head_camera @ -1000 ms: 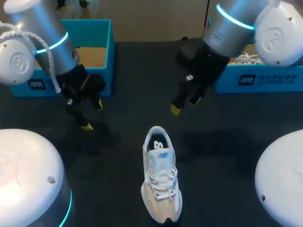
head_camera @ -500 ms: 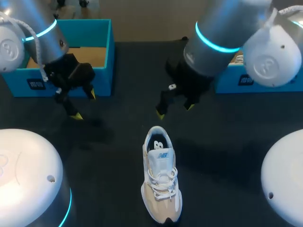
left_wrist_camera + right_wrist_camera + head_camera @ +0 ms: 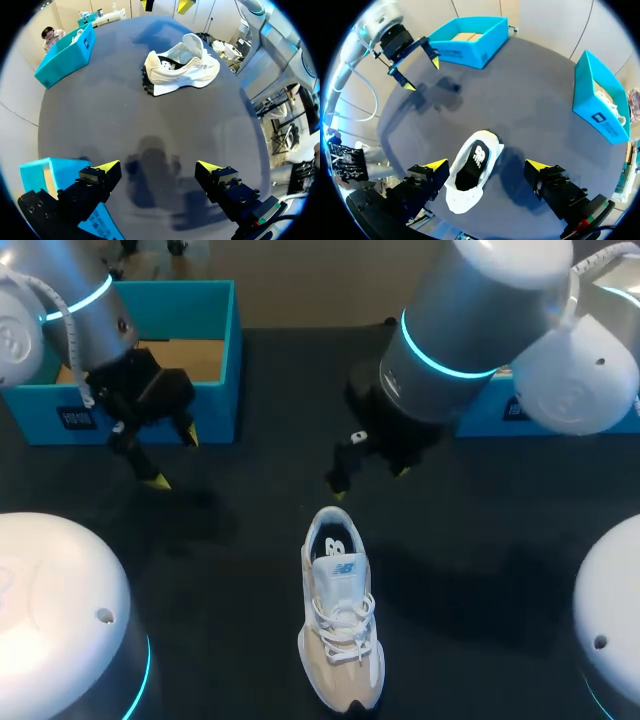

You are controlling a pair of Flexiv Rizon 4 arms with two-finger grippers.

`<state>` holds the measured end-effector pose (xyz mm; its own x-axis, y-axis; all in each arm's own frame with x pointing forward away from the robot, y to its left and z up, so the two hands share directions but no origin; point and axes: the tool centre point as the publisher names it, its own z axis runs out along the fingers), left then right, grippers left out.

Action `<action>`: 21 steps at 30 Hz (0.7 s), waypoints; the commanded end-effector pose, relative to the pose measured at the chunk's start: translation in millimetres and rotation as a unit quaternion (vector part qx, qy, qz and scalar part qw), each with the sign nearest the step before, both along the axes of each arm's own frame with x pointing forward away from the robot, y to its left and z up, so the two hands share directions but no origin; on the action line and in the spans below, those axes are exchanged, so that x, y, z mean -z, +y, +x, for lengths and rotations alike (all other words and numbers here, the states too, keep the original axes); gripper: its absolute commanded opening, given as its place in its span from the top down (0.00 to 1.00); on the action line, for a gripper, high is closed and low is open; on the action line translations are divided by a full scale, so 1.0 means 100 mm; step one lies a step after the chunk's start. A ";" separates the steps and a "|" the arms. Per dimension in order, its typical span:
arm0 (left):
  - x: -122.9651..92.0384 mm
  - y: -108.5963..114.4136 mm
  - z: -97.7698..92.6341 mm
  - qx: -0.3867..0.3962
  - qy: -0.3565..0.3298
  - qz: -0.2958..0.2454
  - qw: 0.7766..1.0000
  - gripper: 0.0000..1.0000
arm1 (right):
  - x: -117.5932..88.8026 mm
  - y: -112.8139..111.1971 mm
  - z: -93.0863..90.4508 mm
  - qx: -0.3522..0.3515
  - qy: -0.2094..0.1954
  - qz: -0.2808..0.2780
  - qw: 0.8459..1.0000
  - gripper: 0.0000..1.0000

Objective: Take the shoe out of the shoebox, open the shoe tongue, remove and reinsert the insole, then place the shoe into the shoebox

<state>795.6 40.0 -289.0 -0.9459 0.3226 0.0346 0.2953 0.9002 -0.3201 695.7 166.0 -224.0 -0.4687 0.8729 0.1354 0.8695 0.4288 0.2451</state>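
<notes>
My right fingers point(image 3: 436, 165) spread wide, empty, above shoe's point(image 3: 340, 625) heel; left fingers point(image 3: 107, 167) wide, empty, well left of shoe. Dark tabletop point(image 3: 480, 530).

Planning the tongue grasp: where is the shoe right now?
In the head view the shoe stands on the table near its middle, toe toward the robot, its heel just short of the open right gripper.
</notes>
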 end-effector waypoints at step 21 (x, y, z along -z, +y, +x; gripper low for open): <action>-0.13 0.19 0.17 0.073 0.002 -0.048 0.996 0.00 | 0.04 0.21 0.00 0.062 -0.003 -0.035 0.997 0.00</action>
